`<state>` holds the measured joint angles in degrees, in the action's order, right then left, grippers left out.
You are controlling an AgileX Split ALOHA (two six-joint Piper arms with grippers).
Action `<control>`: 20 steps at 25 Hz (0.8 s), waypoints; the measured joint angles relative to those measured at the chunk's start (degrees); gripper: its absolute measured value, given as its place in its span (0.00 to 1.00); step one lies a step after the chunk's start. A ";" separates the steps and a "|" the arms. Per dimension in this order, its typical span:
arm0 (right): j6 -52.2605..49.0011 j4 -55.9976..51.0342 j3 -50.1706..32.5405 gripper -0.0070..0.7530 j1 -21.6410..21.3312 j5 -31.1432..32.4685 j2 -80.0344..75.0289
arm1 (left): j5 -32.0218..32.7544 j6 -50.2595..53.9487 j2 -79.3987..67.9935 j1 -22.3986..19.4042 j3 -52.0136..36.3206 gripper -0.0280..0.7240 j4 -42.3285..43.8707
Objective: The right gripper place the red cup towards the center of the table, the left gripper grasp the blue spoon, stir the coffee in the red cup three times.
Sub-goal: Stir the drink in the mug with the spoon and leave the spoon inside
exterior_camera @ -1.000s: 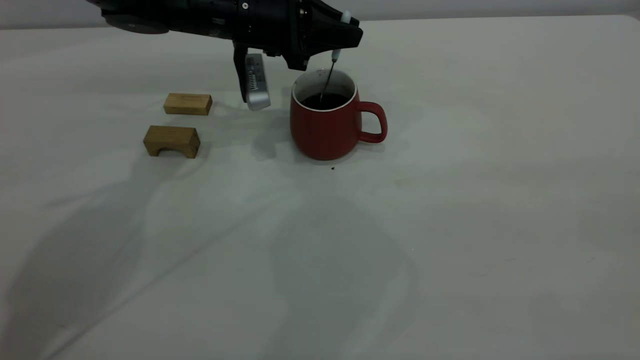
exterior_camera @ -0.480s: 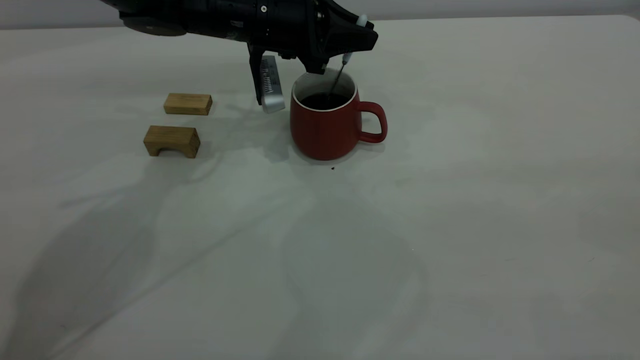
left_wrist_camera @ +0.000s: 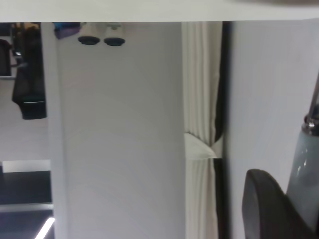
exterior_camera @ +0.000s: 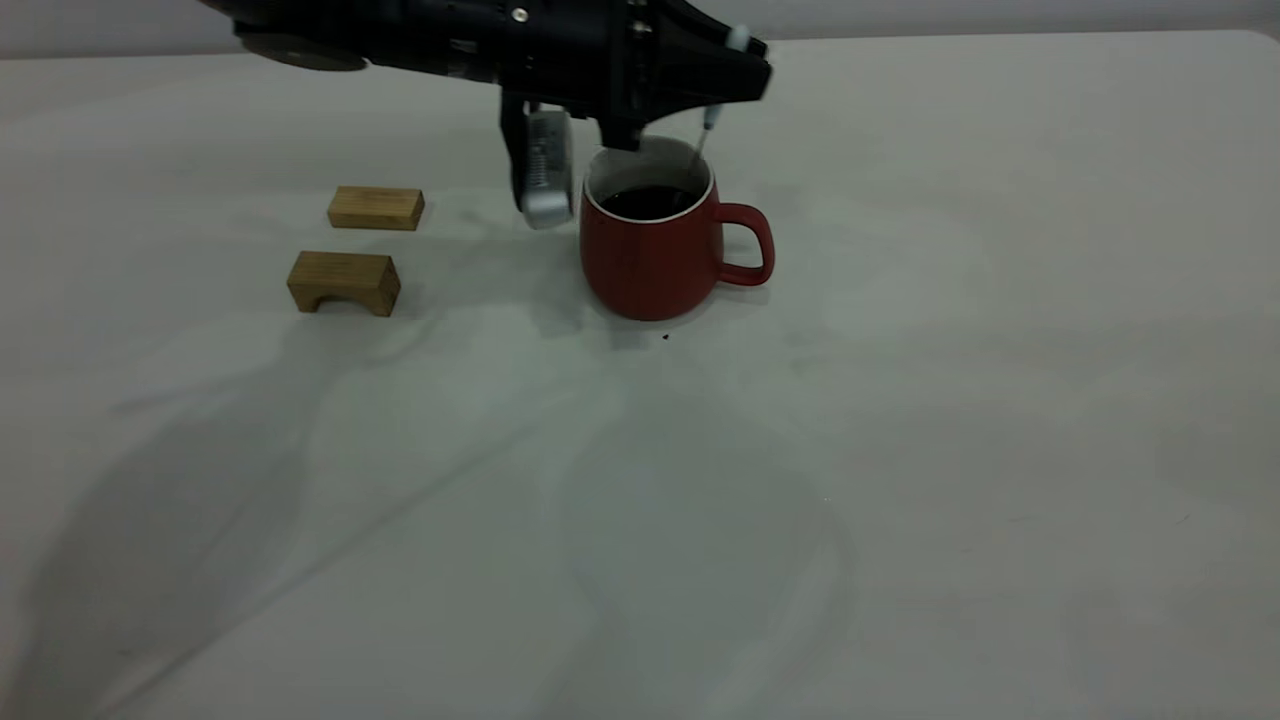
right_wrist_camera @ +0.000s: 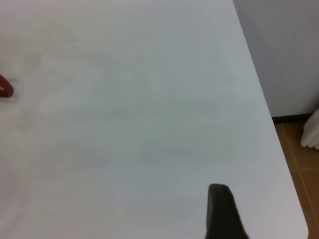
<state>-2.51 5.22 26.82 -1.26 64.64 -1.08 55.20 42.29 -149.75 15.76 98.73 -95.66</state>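
The red cup stands on the table, handle to the right, with dark coffee inside. My left gripper hovers just over the cup's rim, shut on the blue spoon. The spoon's grey neck slants down inside the far right of the cup; its bowl is hidden. In the left wrist view the pale handle of the blue spoon lies against a dark finger. In the right wrist view only one dark finger of my right gripper shows, over bare table, with the red cup's handle far off.
Two wooden blocks lie left of the cup: a flat one and an arched one. A tiny black speck sits before the cup. The table's edge and brown floor show beside the right gripper.
My left gripper has shifted to the right above the cup, carrying the spoon from the middle of the coffee toward the far right side of the cup. The cup has stayed put.
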 joint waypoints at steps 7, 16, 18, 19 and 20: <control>0.00 0.00 0.00 0.66 0.00 0.00 0.00 | -7.69 -3.19 0.00 0.84 0.74 0.24 -2.48; 0.00 0.00 0.00 0.66 0.00 0.00 0.00 | 0.07 -2.28 0.00 1.51 1.15 0.24 0.71; 0.00 0.00 0.00 0.66 0.00 0.00 0.00 | 3.39 0.88 0.00 0.09 1.15 0.24 3.58; 0.00 0.00 0.00 0.66 0.00 0.00 0.00 | 4.50 2.55 0.00 -0.89 1.15 0.24 5.25; 0.00 0.00 0.00 0.66 0.00 0.00 0.00 | 5.22 4.29 0.00 -1.70 1.15 0.24 6.48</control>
<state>-2.51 5.22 26.82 -1.26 64.64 -1.08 60.42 46.58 -149.75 14.05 99.88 -89.18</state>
